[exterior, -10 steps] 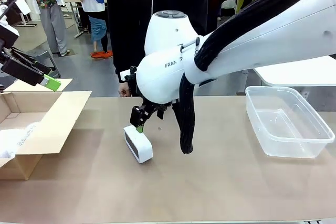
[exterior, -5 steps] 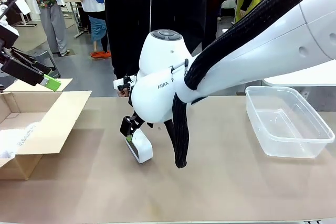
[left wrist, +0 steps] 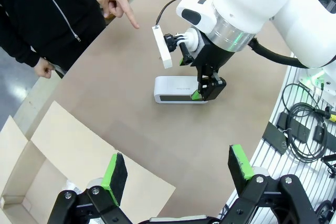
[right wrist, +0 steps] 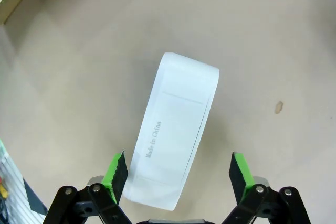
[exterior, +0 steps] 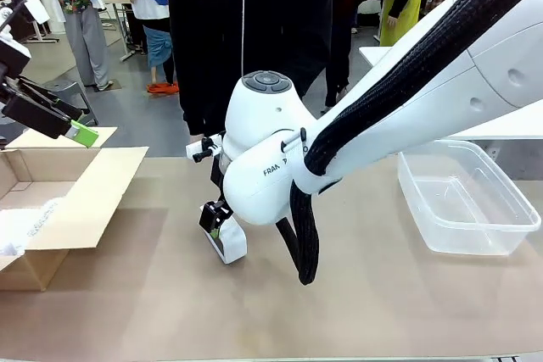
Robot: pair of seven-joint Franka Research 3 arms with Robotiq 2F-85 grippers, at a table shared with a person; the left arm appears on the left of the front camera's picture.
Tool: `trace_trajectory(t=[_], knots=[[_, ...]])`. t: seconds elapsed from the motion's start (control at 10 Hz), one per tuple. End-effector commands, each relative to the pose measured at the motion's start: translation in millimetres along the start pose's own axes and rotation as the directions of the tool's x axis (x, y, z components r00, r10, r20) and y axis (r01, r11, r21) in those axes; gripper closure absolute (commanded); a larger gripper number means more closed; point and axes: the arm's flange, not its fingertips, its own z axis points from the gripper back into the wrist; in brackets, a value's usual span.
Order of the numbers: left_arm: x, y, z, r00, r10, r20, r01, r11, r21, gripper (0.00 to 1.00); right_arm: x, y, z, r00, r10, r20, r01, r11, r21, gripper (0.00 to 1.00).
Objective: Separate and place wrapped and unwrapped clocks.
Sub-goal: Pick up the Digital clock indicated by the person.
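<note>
Your right hand [right wrist: 177, 174] hangs spread over the smooth white rounded clock block [right wrist: 176, 129], which lies on the tan worktop [exterior: 382, 294], one pad just beside its end, likely lining up a grip. Your left hand [left wrist: 178, 166] waits spread above the open cardboard box [exterior: 51, 209], which holds something white. The clear plastic tub [exterior: 462, 197] looks empty.

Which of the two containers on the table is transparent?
The plastic tub at the robot's right side is transparent; its bottom shows through the walls. The other, the cardboard box at the left, is opaque brown with open flaps.
</note>
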Motion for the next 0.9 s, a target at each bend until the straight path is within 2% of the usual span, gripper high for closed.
trace_trajectory(t=[0.0, 0.5, 0.8], knots=[[0.6, -1.7, -0.9, 1.000, 0.009, -0.001, -0.009, 1.000, 0.014, 0.00, 9.2, 5.9, -9.1, 0.999, -0.036, 0.022, 0.036, 0.999, -0.020, 0.00], [0.6, -1.7, -0.9, 1.000, 0.009, -0.001, -0.009, 1.000, 0.014, 0.00, 10.8, 0.0, -24.8, 0.996, -0.073, 0.056, 0.073, 0.997, -0.005, 0.00], [0.6, -1.7, -0.9, 1.000, 0.009, -0.001, -0.009, 1.000, 0.014, 0.00, 11.3, -0.5, -37.0, 0.997, -0.048, 0.057, 0.051, 0.998, -0.044, 0.00]])
